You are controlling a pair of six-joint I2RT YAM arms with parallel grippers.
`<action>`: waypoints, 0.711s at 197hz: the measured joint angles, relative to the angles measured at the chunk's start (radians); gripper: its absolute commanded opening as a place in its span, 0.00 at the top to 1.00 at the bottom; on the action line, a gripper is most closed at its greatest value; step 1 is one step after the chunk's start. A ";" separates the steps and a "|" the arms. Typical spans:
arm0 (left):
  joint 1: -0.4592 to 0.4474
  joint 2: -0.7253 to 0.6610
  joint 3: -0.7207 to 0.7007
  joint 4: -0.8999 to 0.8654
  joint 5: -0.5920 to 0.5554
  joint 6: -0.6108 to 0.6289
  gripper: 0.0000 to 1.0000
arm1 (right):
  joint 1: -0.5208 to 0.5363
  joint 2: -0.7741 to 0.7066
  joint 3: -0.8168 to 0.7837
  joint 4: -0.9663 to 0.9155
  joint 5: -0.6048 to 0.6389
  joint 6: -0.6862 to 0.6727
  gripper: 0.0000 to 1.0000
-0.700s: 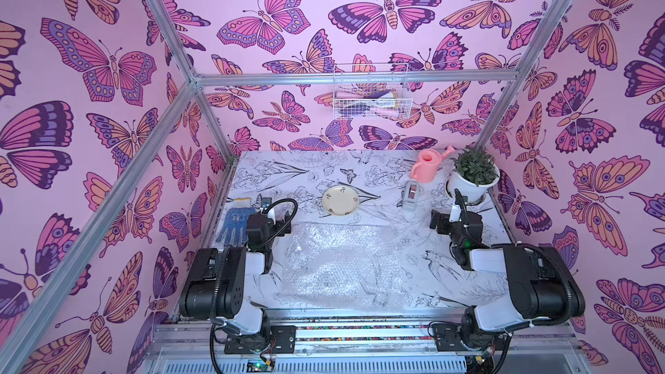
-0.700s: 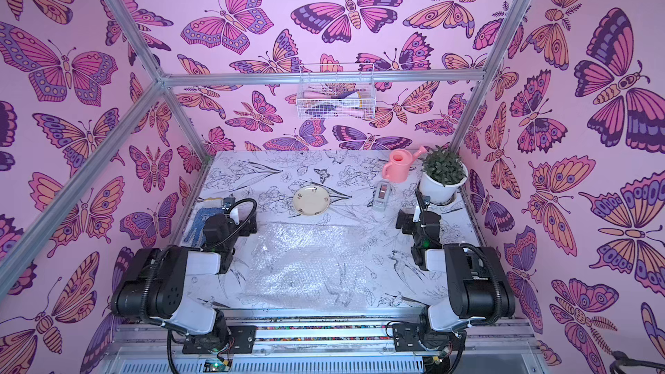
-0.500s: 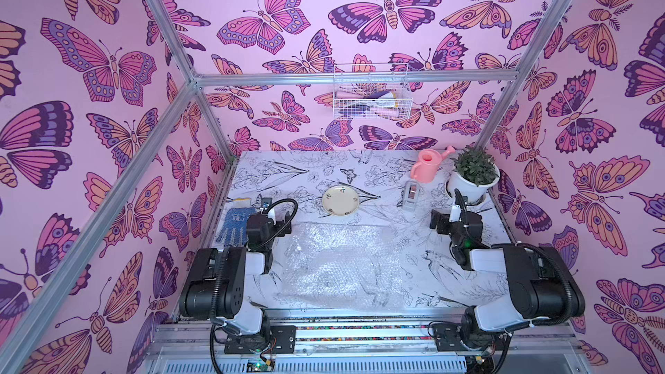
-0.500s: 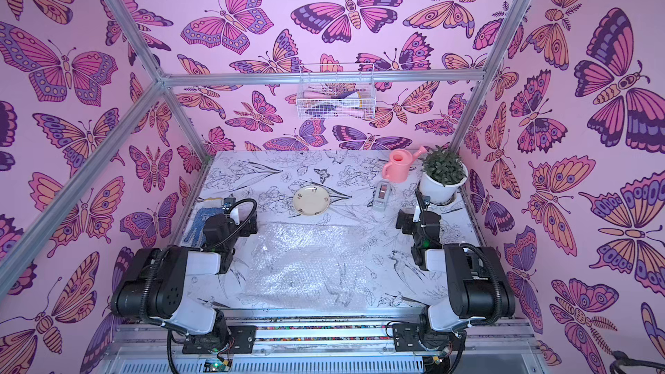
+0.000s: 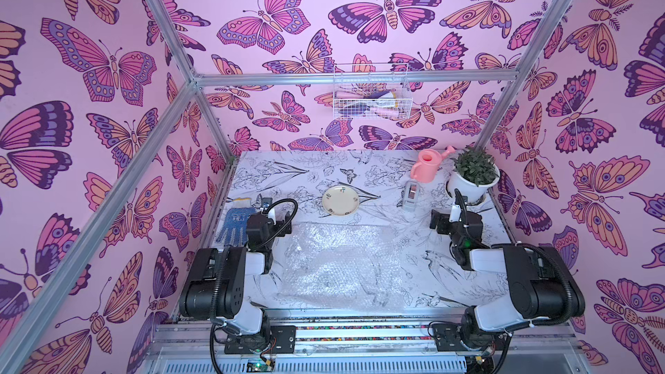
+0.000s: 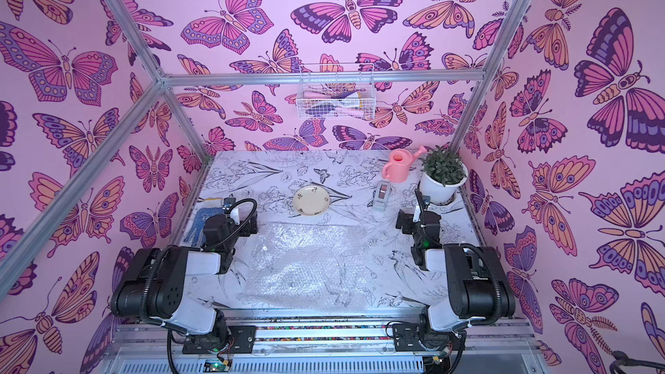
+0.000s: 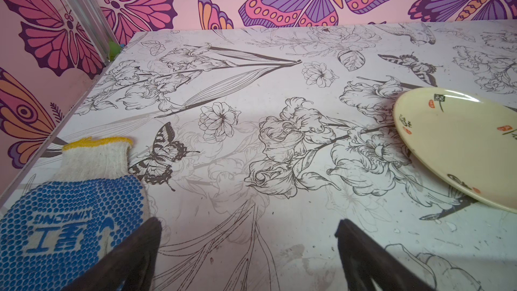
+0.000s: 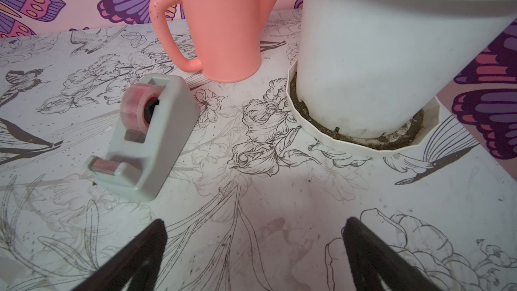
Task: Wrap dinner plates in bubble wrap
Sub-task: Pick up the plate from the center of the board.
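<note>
- Progress: no wrapping has begun, as I judge it; the bubble wrap lies spread flat on the near half of the desk, between the two arms, with nothing on it and no edge folded over
- Left pincer is released, jaws wide apart over bare desk by the sheet's far left corner, grasping nothing; a blue dotted glove lies just beside it
- Right pincer is likewise released and empty, jaws wide, off the sheet's far right side, facing the grey tape dispenser
- Dinner plate sits right way up on the bare desk just beyond the sheet's far edge, seemingly not touching it, with neither pincer on it
- Left to do, by my reading: the whole job, meaning get the plate onto the sheet, fold the wrap over it from the sides, and probably tape it shut
- Count, near to far: one sheet of bubble wrap; two pincers; one glove; one plate, though the task speaks of plates; one tape dispenser; one pink watering can; one plant in a white pot standing in a saucer; one wire basket hung on the back wall, its contents too small to count
</note>
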 measured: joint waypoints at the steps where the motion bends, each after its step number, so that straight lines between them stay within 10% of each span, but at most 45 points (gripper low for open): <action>1: 0.000 0.000 0.000 0.000 0.000 0.000 0.02 | 0.000 0.000 0.000 0.000 0.000 0.000 0.01; 140: -0.004 -0.174 -0.053 -0.048 -0.139 -0.049 0.01 | 0.006 -0.061 0.010 -0.066 0.024 0.000 0.01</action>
